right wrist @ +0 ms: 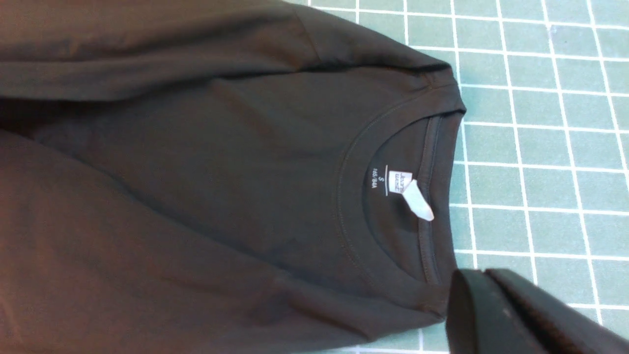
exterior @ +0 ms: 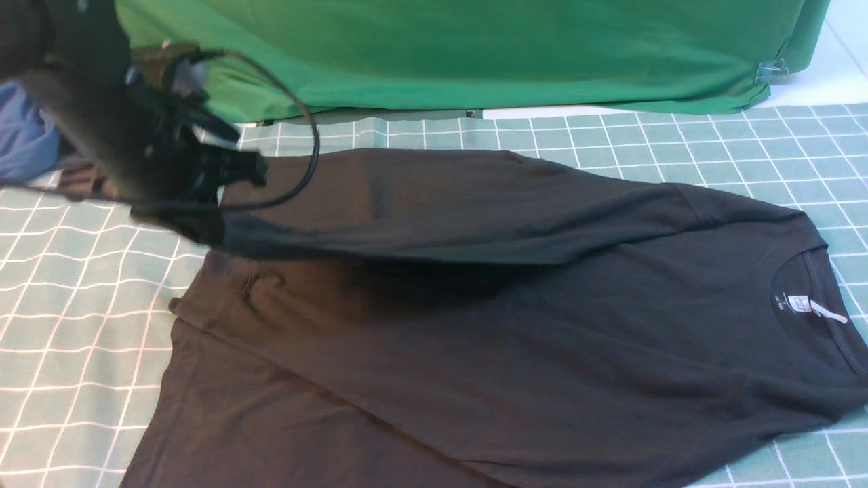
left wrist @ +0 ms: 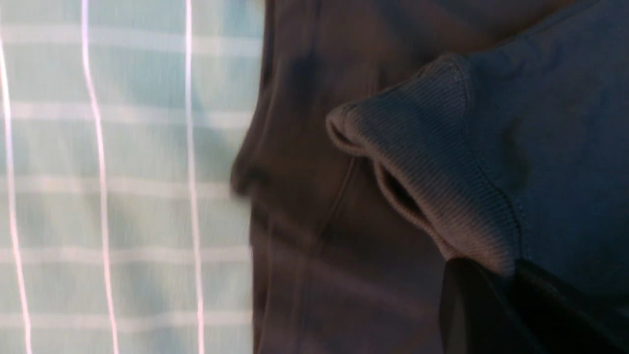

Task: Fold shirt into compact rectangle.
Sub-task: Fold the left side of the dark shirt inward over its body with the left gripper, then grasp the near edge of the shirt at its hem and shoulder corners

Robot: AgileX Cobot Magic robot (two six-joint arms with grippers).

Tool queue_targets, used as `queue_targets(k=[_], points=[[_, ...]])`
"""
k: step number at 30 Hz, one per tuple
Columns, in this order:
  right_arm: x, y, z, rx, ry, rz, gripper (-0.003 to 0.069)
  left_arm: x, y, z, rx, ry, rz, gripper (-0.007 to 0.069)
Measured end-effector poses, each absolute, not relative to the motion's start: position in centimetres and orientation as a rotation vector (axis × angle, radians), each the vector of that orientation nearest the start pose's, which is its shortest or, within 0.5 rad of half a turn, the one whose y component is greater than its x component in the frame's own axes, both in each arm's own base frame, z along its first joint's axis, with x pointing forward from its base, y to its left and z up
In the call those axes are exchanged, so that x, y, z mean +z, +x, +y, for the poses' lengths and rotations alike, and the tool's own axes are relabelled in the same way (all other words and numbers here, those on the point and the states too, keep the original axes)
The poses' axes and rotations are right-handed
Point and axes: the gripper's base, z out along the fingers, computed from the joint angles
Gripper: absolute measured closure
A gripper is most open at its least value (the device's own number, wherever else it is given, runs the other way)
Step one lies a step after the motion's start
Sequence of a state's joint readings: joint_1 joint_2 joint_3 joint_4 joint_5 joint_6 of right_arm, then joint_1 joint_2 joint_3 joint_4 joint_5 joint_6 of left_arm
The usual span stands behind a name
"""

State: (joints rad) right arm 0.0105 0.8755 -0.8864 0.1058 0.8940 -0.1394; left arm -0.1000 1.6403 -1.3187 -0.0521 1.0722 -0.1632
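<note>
Black cotton across a green checked tablecloth (exterior: 68, 271): the shirt (exterior: 475, 352), spread flat mid-table, round neck and white tag (exterior: 824, 312) toward the robot's right. Clamped tight in the left gripper (left wrist: 513, 278): a ribbed cuff (left wrist: 432, 162), with the long sleeve (exterior: 441, 210) raised and stretched across the body, shadowing the cloth beneath. Blocking the table's left side in the front view: the left arm (exterior: 115, 135) and its looped cable (exterior: 308, 135). Beyond, a big green cloth (exterior: 475, 54) with a metal clip (exterior: 770, 70); at far left, blue fabric (exterior: 24, 135). Also in view: the right gripper (right wrist: 479, 282), fingers pressed together; unclear whether pinching any fabric.
</note>
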Motion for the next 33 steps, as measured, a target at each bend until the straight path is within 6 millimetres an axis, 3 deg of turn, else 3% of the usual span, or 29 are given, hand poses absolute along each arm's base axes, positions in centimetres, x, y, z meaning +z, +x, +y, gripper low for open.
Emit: queue_targets(k=[3, 8, 14, 18, 23, 28, 33], points=[[34.6, 16.0, 0.9, 0.069, -0.138, 2.357, 0.0642, 26.0, 31.1, -3.5, -0.108, -0.143, 2.946, 0.0603], [34.6, 16.0, 0.9, 0.070, -0.137, 2.357, 0.0641, 23.3, 29.7, -3.7, -0.146, -0.181, 3.013, 0.0603], [34.6, 16.0, 0.9, 0.070, -0.137, 2.357, 0.0640, 22.3, 29.1, -4.1, -0.223, -0.235, 3.037, 0.0597], [34.6, 16.0, 0.9, 0.071, -0.137, 2.358, 0.0640, 22.3, 29.1, -4.1, -0.227, -0.238, 3.034, 0.0554], [34.6, 16.0, 0.9, 0.071, -0.137, 2.358, 0.0640, 22.2, 28.6, -4.0, -0.207, -0.228, 3.091, 0.0345], [34.6, 16.0, 0.9, 0.071, -0.137, 2.358, 0.0636, 22.1, 27.8, -3.3, -0.077, -0.209, 3.179, 0.0137], [34.6, 16.0, 0.9, 0.071, -0.137, 2.358, 0.0631, 20.7, 25.7, -3.0, -0.030, -0.239, 3.277, 0.0045]])
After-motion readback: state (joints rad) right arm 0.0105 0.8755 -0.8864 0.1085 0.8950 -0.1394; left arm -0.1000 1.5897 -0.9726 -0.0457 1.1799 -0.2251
